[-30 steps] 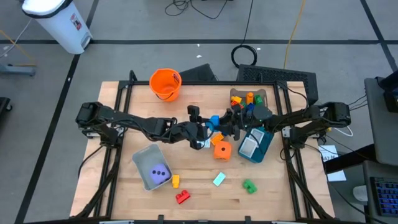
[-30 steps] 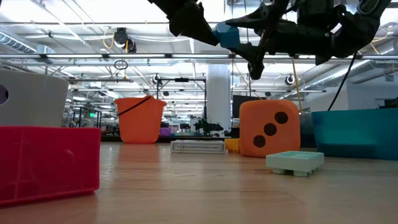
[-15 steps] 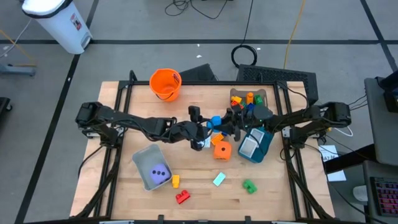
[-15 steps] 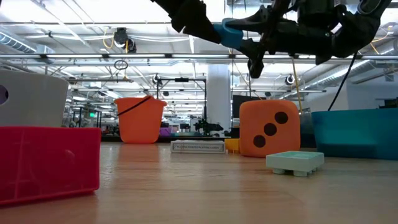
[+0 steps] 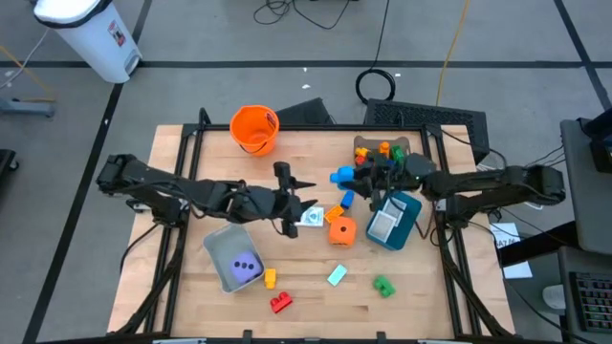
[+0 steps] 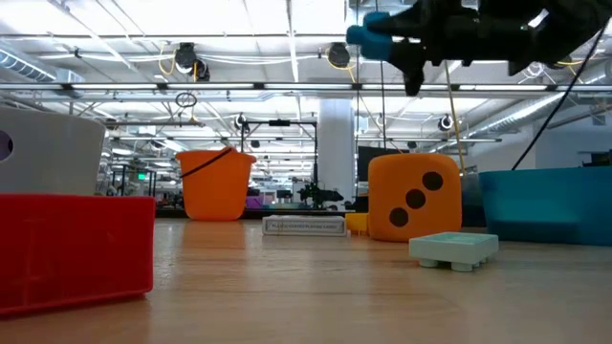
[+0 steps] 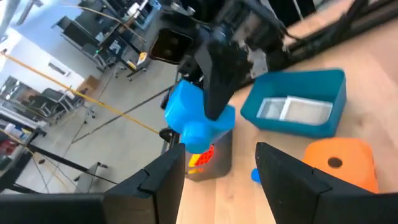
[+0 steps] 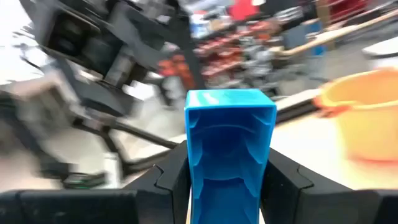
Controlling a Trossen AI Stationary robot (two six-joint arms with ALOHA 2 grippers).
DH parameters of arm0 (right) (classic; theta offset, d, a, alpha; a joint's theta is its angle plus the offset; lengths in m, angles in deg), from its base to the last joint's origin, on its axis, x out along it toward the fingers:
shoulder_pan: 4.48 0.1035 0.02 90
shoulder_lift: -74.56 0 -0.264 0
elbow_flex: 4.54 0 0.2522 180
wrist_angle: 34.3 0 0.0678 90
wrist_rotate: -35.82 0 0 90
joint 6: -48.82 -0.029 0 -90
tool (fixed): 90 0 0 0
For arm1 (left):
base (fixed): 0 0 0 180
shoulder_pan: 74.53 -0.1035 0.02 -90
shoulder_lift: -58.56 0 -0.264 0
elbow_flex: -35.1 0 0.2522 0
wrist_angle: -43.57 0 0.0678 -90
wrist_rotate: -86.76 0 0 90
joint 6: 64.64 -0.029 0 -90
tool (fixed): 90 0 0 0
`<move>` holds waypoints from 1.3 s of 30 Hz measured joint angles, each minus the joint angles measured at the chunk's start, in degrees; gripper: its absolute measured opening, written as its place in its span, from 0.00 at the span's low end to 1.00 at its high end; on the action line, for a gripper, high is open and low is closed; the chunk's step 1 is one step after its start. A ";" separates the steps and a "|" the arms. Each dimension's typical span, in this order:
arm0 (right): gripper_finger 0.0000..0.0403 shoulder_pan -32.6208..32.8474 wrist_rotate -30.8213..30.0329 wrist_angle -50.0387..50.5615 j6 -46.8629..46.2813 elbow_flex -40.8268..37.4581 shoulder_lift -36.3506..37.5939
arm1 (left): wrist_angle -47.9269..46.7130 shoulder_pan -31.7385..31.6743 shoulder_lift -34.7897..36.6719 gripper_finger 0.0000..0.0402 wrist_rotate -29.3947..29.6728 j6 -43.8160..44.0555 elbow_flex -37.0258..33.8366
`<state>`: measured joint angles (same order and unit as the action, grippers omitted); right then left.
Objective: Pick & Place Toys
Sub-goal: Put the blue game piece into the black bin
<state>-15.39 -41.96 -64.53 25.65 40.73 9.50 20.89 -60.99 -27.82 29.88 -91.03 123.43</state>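
Holding a blue block [image 5: 341,177] in the right hand [image 5: 356,178], left hand [image 5: 304,200] spread empty, purple die [image 5: 246,267] in grey bin [image 5: 219,241].

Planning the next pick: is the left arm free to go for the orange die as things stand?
Probably yes. The left gripper is open and empty, high above the table, with a white card and an orange block lying next to the orange die. The right gripper holds the blue block farther back.

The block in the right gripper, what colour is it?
Blue. The block shows best in the right wrist view, clamped in the right gripper.
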 joint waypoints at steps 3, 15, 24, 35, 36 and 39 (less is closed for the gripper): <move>0.33 -1.35 -7.03 11.27 6.49 0.02 5.10 | -0.01 0.05 0.85 0.50 -0.05 3.40 0.00; 0.33 -14.67 -24.18 39.15 15.52 0.00 10.12 | -0.34 -2.01 -2.22 0.48 -1.09 9.01 0.00; 0.33 -24.15 -18.60 38.42 16.20 0.00 3.51 | 0.43 -5.88 -5.01 0.47 -11.74 11.17 0.00; 0.33 -27.47 -18.13 34.53 18.12 -0.02 -4.34 | 2.98 -7.68 -6.53 0.46 -16.33 12.13 0.00; 0.33 -27.72 -18.10 34.28 18.27 -0.02 -4.73 | 2.86 -7.75 -6.58 0.46 -16.89 12.11 0.00; 0.34 -28.45 -18.09 33.40 18.66 -0.02 -5.99 | 2.73 -7.80 -6.61 0.46 -17.55 12.19 0.00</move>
<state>-43.84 -60.05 -31.13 44.32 40.71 3.51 23.62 -68.80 -34.43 12.33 -78.85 123.43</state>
